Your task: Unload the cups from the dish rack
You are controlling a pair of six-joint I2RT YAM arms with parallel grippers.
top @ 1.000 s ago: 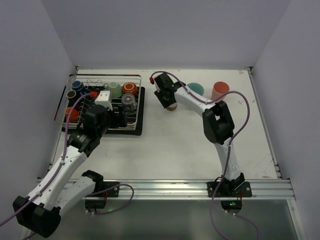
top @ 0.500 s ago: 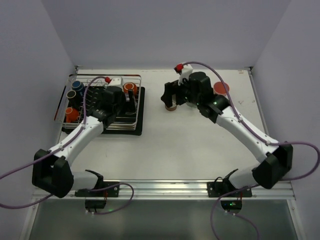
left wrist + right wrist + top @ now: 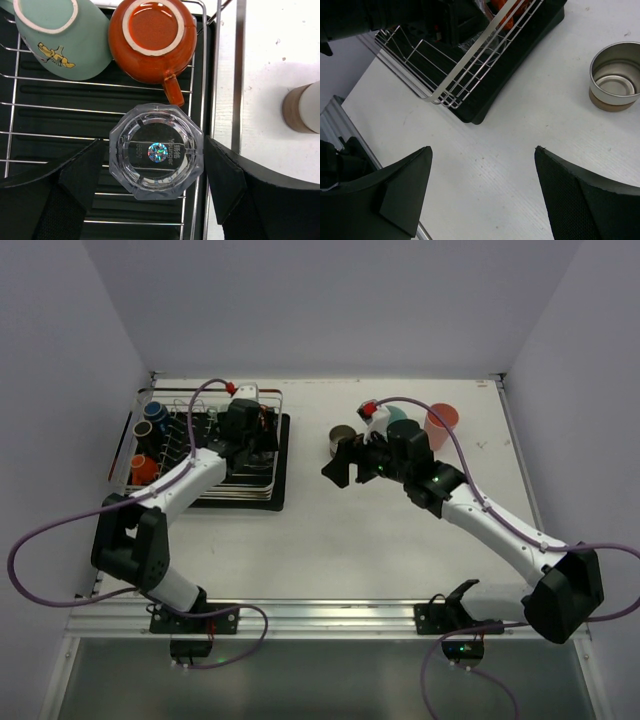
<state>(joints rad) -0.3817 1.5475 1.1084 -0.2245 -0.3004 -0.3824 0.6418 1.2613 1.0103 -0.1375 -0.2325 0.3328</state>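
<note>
The dish rack [image 3: 262, 498] is a silver wire rack on a black tray at the table's left. My left gripper [image 3: 250, 440] hangs over its right end. In the left wrist view its open jaws [image 3: 154, 146] flank an upside-down clear glass cup [image 3: 156, 151], with a thin gap on each side. An orange mug [image 3: 152, 40] and a teal mug [image 3: 60, 40] lie beyond it. A blue cup [image 3: 154, 412], a dark cup [image 3: 143, 430] and an orange cup [image 3: 143, 468] sit at the rack's left. My right gripper [image 3: 340, 465] is open and empty over bare table [image 3: 482, 155], near a metallic cup [image 3: 342, 440].
A teal mug [image 3: 397, 415] and a pink tumbler [image 3: 440, 423] stand on the table at the back right, behind the right arm. The metallic cup [image 3: 615, 82] stands upright between the rack [image 3: 470, 75] and those two. White walls close in the table on three sides.
My right gripper has let go of the metallic cup and drawn back toward the near side. My left arm has swung over the rack's right end, and its jaws have narrowed around the clear glass cup.
</note>
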